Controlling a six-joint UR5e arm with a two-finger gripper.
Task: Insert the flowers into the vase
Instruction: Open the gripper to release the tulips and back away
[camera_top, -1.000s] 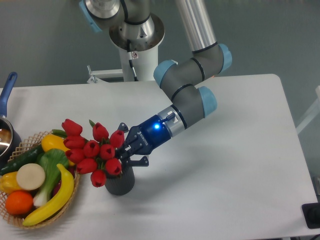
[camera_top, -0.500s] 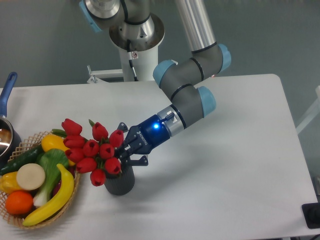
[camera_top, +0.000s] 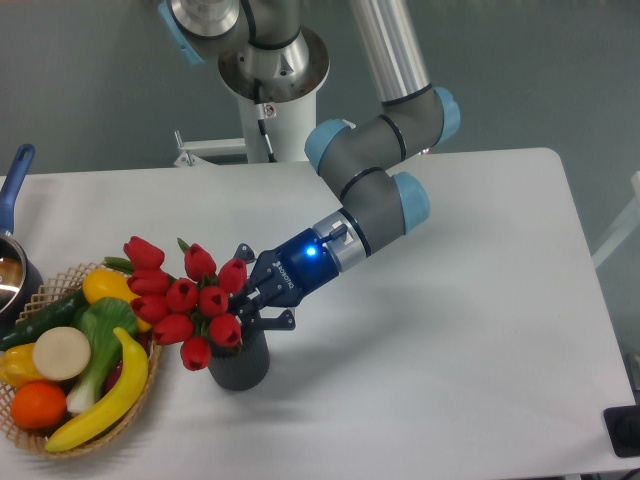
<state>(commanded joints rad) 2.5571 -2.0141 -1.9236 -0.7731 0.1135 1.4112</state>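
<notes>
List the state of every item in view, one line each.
flowers: heads tilted left, sitting over the vase mouth, stems hidden.
vase: upright on the table, next to the basket.
gripper: at the flowers' right side; nearly shut.
basket: at the table's left edge, full of toy fruit and vegetables.
banana: lying along the basket's right rim.
pot: partly cut off at the left edge.

Single fixed view, set high in front of the table (camera_top: 450, 330) and facing the arm's base (camera_top: 270, 90) at middle distance. Nearly the whole tabletop lies in frame; the basket (camera_top: 30, 300) is cut at the left edge.
</notes>
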